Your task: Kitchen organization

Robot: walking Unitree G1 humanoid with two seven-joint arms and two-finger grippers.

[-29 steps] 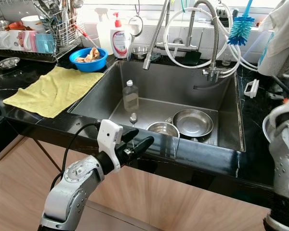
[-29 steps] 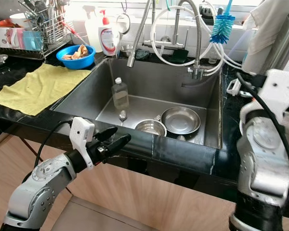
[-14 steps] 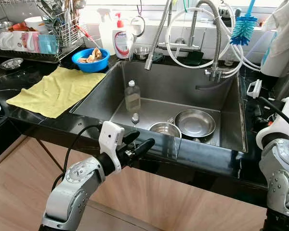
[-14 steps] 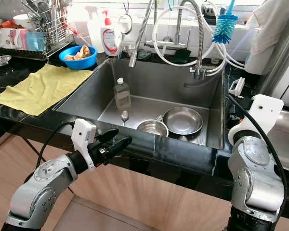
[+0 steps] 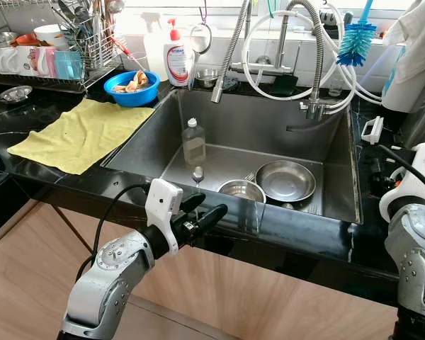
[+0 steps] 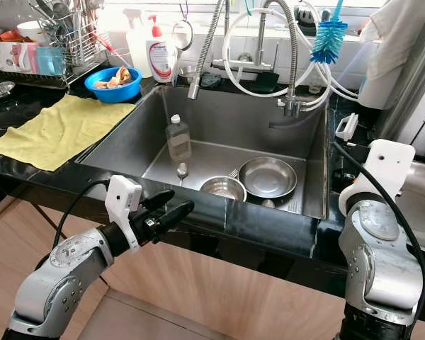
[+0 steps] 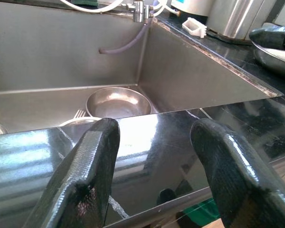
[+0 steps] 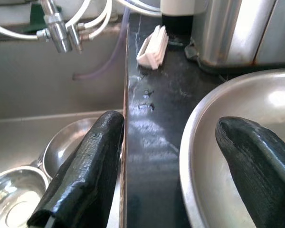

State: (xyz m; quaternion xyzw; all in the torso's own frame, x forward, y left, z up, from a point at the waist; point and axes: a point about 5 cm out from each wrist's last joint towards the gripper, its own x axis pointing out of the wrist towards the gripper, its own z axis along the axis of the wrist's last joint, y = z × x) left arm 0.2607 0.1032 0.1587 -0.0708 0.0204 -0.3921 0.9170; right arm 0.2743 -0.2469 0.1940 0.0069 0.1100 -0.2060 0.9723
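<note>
Both claws spread and empty, left claw (image 5: 204, 209) before sink (image 5: 354, 205), right claw (image 8: 180, 166) over half-cropped steel bowl (image 8: 237, 142)

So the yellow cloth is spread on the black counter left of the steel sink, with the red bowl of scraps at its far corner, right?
Not quite. The bowl of scraps is blue, not red, as the left eye view shows. The rest holds: the yellow cloth lies spread on the black counter left of the steel sink, and the bowl sits at its far corner.
</note>
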